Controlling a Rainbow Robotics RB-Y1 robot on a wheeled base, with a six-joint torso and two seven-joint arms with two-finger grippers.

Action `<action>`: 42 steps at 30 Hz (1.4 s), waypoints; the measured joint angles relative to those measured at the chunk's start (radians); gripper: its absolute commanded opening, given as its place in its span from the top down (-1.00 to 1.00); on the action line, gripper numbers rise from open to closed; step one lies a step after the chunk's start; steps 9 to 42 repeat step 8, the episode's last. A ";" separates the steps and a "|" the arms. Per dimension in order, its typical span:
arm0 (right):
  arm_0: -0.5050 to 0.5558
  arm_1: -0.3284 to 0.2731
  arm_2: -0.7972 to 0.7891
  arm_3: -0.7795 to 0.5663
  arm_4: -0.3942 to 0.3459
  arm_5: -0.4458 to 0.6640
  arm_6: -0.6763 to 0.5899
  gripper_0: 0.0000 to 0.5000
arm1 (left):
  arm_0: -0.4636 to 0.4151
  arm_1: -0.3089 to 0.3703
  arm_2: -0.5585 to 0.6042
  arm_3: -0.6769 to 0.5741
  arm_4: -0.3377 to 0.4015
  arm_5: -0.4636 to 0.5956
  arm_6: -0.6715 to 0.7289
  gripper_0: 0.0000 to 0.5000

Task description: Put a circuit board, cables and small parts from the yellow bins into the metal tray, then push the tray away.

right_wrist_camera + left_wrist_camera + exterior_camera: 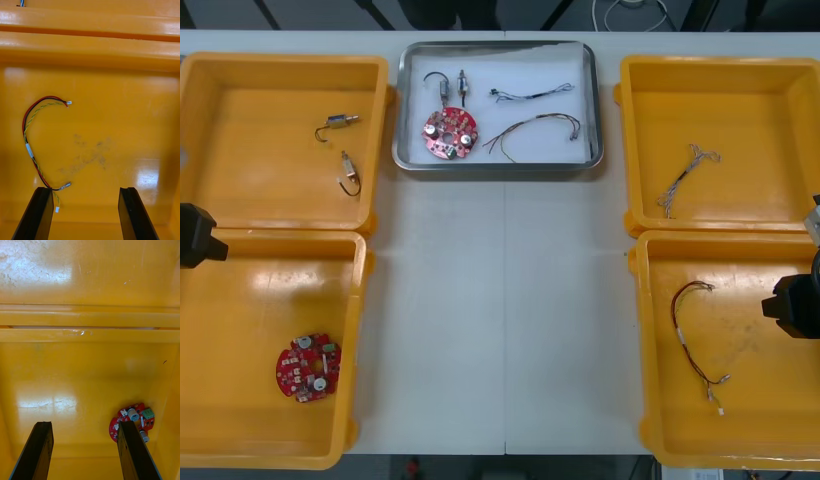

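The metal tray (593, 100) stands at the table's far middle. It holds a red circuit board (450, 133), two small metal parts (446, 88), a thin dark cable (530, 94) and a second cable (532, 127). My left gripper (200, 237) hangs at the far edge of the near left bin (240, 300). In the left wrist view it (84, 424) is open and empty, with another red circuit board (132, 420) beside one finger. My right gripper (790, 305) hovers over the near right bin (760, 420), open (84, 191), with a red and yellow cable (30, 150) beyond one fingertip.
The far left bin (280, 190) holds two small metal parts (338, 122) (350, 172). A blue and white cable (685, 172) lies in the far right bin (740, 90). The red circuit board (308, 367) and the red and yellow cable (695, 340) lie in the near bins.
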 measured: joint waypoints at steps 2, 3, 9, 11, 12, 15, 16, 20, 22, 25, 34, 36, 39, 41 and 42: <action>0.000 0.000 0.000 0.000 0.000 0.000 0.000 -1.00 | 0.000 0.000 0.000 0.000 0.000 0.000 0.000 -1.00; 0.000 0.000 0.000 0.000 0.000 0.000 0.000 -1.00 | 0.000 0.000 0.000 0.000 0.000 0.000 0.000 -1.00; 0.001 0.000 0.000 0.000 0.000 0.000 0.000 -1.00 | 0.000 0.000 0.000 0.000 0.000 0.000 0.000 -1.00; 0.001 0.000 0.000 0.000 0.000 0.000 0.000 -1.00 | 0.000 0.000 0.000 0.000 0.000 0.000 0.000 -1.00; 0.001 0.000 0.000 0.000 0.000 0.000 0.000 -1.00 | 0.000 0.000 0.000 0.000 0.000 0.000 0.000 -1.00; 0.001 0.000 0.000 0.000 0.000 0.000 0.000 -1.00 | 0.000 0.000 0.000 0.000 0.000 0.000 0.000 -1.00; 0.001 0.000 0.000 0.000 0.000 0.000 0.000 -1.00 | 0.000 0.000 0.000 0.000 0.000 0.000 0.000 -1.00; 0.001 0.000 0.000 0.000 0.000 0.000 0.000 -1.00 | 0.000 0.000 0.000 0.000 0.000 0.000 0.000 -1.00; 0.001 0.000 0.000 0.000 0.000 0.000 0.000 -1.00 | 0.000 0.000 0.000 0.000 0.000 0.000 0.000 -1.00; 0.001 0.000 0.000 0.000 0.000 0.000 0.000 -1.00 | 0.000 0.000 0.000 0.000 0.000 0.000 0.000 -1.00; 0.001 0.000 0.000 0.000 0.000 0.000 0.000 -1.00 | 0.000 0.000 0.000 0.000 0.000 0.000 0.000 -1.00; 0.001 0.000 0.000 0.000 0.000 0.000 0.000 -1.00 | 0.000 0.000 0.000 0.000 0.000 0.000 0.000 -1.00; 0.001 0.000 0.000 0.000 0.000 0.000 0.000 -1.00 | 0.000 0.000 0.000 0.000 0.000 0.000 0.000 -1.00; 0.001 0.000 0.000 0.000 0.000 0.000 0.000 -1.00 | 0.000 0.000 0.000 0.000 0.000 0.000 0.000 -1.00; 0.001 0.000 0.000 0.000 0.000 0.000 0.000 -1.00 | 0.000 0.000 0.000 0.000 0.000 0.000 0.000 -1.00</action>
